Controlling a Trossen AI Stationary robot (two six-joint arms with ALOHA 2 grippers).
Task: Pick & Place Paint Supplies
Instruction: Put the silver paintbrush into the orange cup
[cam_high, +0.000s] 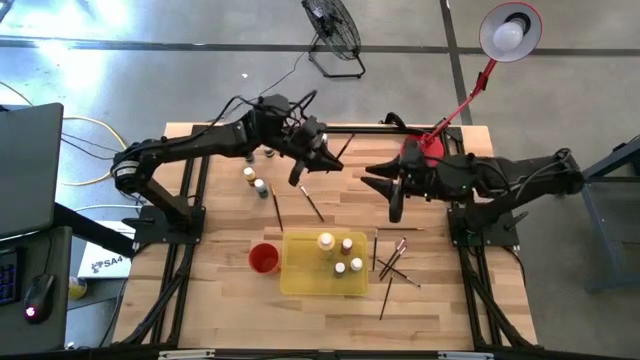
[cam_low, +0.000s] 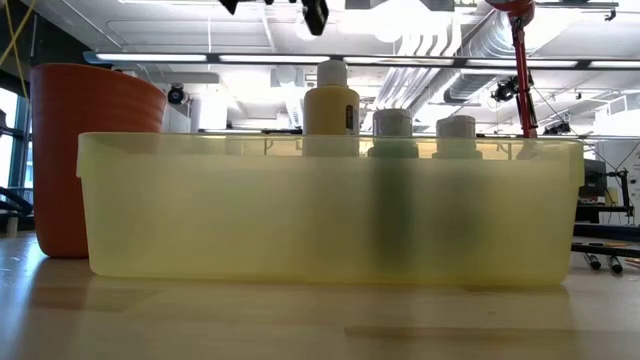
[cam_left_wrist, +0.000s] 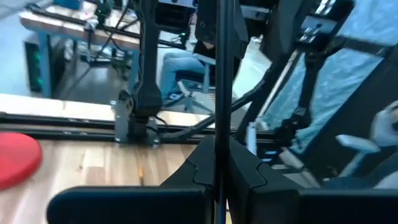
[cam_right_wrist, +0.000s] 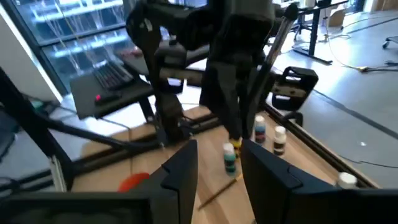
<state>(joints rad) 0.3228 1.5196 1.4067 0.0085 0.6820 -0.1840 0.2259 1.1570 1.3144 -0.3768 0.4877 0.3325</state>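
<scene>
My left gripper (cam_high: 318, 158) hangs over the far middle of the table, shut on a thin dark paintbrush (cam_left_wrist: 217, 93). My right gripper (cam_high: 395, 205) hovers open to the right of centre and touches nothing; its fingers (cam_right_wrist: 180, 171) frame small bottles (cam_right_wrist: 230, 155) on the wood. The yellow tray (cam_high: 300, 280) at the near middle holds several pale-capped bottles (cam_high: 325, 241), which also show behind its wall (cam_low: 330, 100). More bottles (cam_high: 261, 187) stand on the left far part. Loose brushes lie in the middle (cam_high: 312, 203) and right of the tray (cam_high: 392, 262). My left gripper pinches the paintbrush between its two fingers (cam_left_wrist: 249, 177). The shaft (cam_left_wrist: 217, 124) lies across the fingers and sticks out on both sides of them. One end (cam_high: 345, 145) slants toward the far right, clear of the table. The fingers hide which part of the brush they have.
A red cup (cam_high: 263, 258) stands on the wood just left of the tray and shows as well in the low view (cam_low: 70, 150). A red lamp base (cam_high: 425, 148) sits at the far right. Bare wood lies along the near edge (cam_high: 330, 320).
</scene>
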